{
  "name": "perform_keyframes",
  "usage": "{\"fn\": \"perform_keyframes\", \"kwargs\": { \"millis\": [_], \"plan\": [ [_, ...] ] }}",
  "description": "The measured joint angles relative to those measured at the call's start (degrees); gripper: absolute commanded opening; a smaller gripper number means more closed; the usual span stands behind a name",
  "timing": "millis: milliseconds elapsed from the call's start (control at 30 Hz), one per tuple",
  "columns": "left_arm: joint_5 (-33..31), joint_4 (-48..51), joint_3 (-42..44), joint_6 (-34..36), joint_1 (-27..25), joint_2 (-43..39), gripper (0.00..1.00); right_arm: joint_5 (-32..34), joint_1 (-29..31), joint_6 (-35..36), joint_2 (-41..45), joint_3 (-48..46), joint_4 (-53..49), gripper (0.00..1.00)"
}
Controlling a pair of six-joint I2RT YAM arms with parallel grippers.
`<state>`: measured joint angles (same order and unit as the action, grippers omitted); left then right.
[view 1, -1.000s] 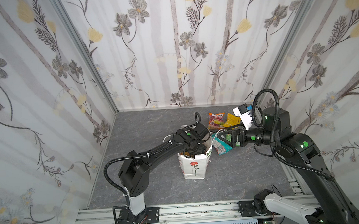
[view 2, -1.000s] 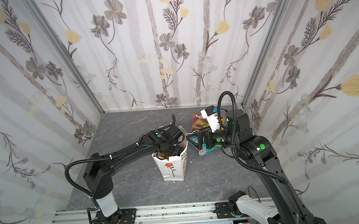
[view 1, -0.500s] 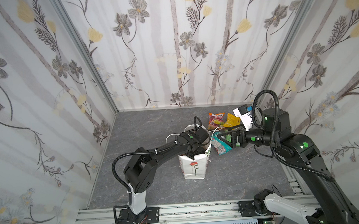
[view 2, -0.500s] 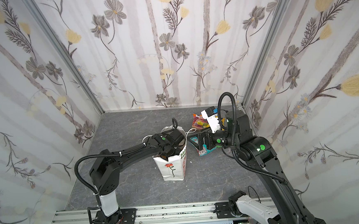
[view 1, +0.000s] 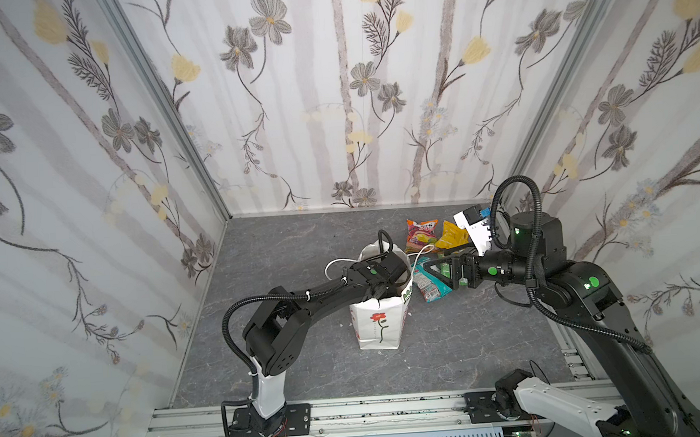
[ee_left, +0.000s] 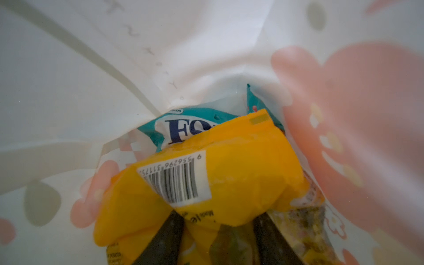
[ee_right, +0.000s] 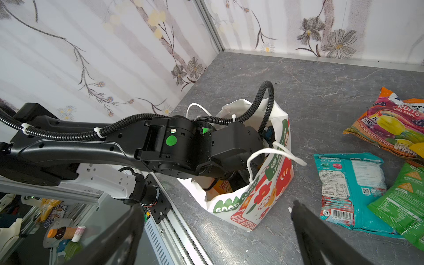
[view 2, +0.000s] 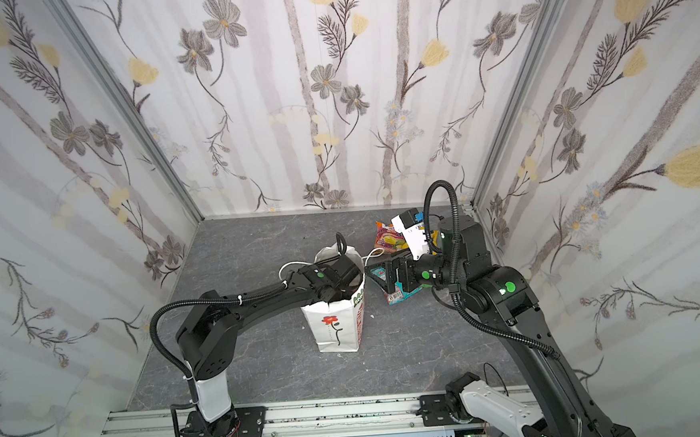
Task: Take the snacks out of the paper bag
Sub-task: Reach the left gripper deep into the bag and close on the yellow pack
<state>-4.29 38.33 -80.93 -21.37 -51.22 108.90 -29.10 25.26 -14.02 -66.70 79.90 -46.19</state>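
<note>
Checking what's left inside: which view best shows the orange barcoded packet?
Left wrist: the orange packet sits centred, barcode legible. Right wrist shows perhaps a sliver inside the paper bag; both top views hide it.

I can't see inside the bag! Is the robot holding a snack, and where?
Inside the paper bag, the left tool pinches the orange packet by its crumpled end near the barcode. The right tool is open, holding nothing.

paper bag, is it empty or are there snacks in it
Not empty. Inside the paper bag, the left wrist view shows an orange packet with a barcode lying over a teal packet.
</note>
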Motion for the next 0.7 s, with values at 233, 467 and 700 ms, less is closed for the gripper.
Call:
{"fn": "perform_keyframes", "kwargs": {
  "millis": [233,467,700],
  "plan": [
    [0.02,-0.07,-0.09,0.0,0.07,-0.9,0.07,0.76,0.0,-0.02,0.04,0.02,0.0,0.99],
    [0.24,0.09,-0.15,0.0,0.17,-1.7,0.0,1.01,0.0,-0.02,0.04,0.0,0.0,0.99],
    [0.72,1.4,-0.39,-0.02,0.17,-2.99,0.0,1.2,0.0,-0.02,0.04,0.0,0.0,0.99]
  ]
}}
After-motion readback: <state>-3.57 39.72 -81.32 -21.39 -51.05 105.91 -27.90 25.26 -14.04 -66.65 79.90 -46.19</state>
